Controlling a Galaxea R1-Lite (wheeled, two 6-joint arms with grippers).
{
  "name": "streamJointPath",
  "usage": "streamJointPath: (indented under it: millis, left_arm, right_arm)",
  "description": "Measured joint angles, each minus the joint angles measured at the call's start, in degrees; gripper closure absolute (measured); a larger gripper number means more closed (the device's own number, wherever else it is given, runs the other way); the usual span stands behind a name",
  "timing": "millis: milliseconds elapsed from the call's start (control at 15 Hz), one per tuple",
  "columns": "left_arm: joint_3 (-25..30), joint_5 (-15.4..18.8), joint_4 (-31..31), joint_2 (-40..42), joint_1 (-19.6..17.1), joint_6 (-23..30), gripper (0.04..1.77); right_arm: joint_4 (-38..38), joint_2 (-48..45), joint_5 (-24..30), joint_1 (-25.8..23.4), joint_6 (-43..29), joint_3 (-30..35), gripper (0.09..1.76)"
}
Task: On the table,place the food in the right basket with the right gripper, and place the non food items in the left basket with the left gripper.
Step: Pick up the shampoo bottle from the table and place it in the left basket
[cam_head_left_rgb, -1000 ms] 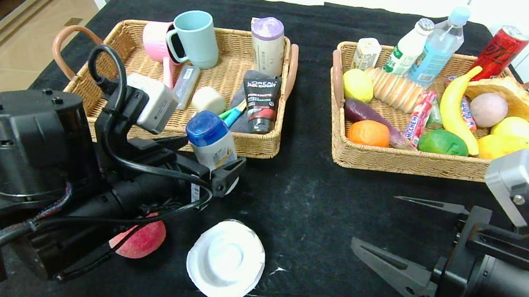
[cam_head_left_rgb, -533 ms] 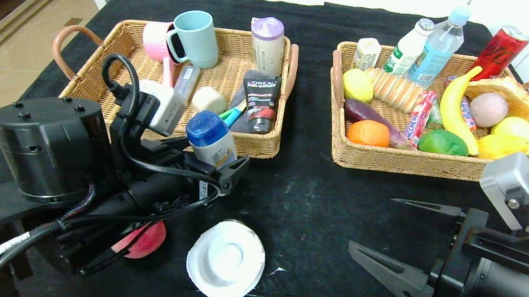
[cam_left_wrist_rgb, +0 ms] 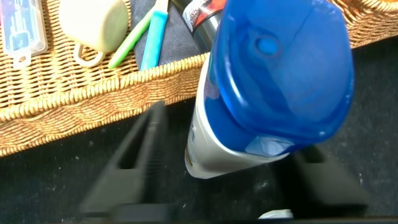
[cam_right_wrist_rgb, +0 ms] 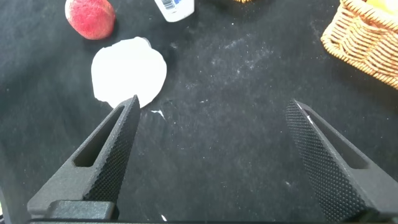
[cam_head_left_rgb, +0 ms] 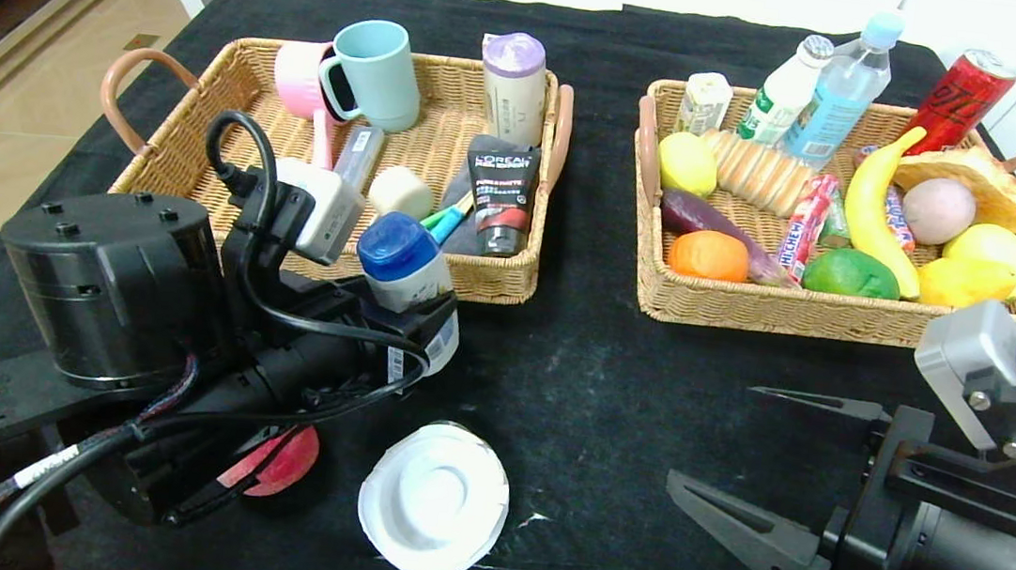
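Note:
The white bottle with blue cap (cam_head_left_rgb: 404, 282) stands on the black table (cam_head_left_rgb: 592, 379) just before the left basket (cam_head_left_rgb: 499, 284). My left gripper (cam_head_left_rgb: 415, 313) straddles the bottle (cam_left_wrist_rgb: 249, 112); a gap shows between one finger (cam_left_wrist_rgb: 134, 165) and the bottle, so it is open. The white dish (cam_head_left_rgb: 433, 499) lies near the front, the peach (cam_head_left_rgb: 286, 462) beside it, half hidden under my left arm. My right gripper (cam_head_left_rgb: 717, 436) is open and empty above bare cloth right of the dish (cam_right_wrist_rgb: 129, 71). The eggplant (cam_head_left_rgb: 713, 222), orange (cam_head_left_rgb: 709, 255) and Hi-Chew stick (cam_head_left_rgb: 802, 226) lie in the right basket (cam_head_left_rgb: 778, 318).
The left basket holds mugs, a tube, a toothbrush and other toiletries. The right basket holds a banana, lemons, bread, bottles and a red can. The peach (cam_right_wrist_rgb: 91, 17) and the bottle's base (cam_right_wrist_rgb: 174, 9) show far off in the right wrist view.
My left arm has stayed at the bottle and its jaws have come closer around it. My right gripper has drifted slightly left, still open.

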State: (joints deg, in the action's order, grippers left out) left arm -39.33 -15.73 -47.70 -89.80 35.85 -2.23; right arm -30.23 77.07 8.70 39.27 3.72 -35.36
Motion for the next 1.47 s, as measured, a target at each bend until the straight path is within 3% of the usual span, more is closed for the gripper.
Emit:
streamJointPath:
  millis: [133,200,1467]
  left_arm:
    - [0.0,0.0,0.0,-0.1,0.0,0.0,1.03]
    - [0.0,0.0,0.0,-0.1,0.0,0.0,1.21]
    - [0.4,0.0,0.2,1.3,0.4,-0.5,1.21]
  right_arm:
    - [0.0,0.1,0.0,0.0,0.0,0.0,0.15]
    - [0.0,0.3,0.0,0.1,0.1,0.0,0.15]
    - [-3.1,2.4,-0.1,0.3,0.2,1.1,0.15]
